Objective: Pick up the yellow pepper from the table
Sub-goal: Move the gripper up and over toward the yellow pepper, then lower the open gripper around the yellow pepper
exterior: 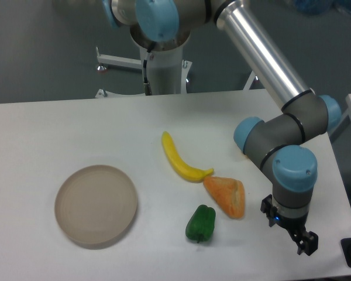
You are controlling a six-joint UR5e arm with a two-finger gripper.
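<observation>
The yellow pepper does not show plainly. Only a tiny orange sliver [244,154] peeks out at the lower left edge of the arm's blue-capped joint, and I cannot tell what it is. The white table [76,129] fills about the lower two thirds of the view. My gripper [304,243] hangs low over the table's front right part, to the right of the orange wedge [228,195]. Its dark fingers are small and seen end-on, so I cannot tell whether they are open or shut. Nothing shows between them.
A long curved yellow banana-shaped item [179,158] lies mid-table, its end touching the orange wedge. A green pepper [200,223] stands just in front of them. A round beige plate [96,204] lies front left. The arm's forearm [263,58] crosses above the right side.
</observation>
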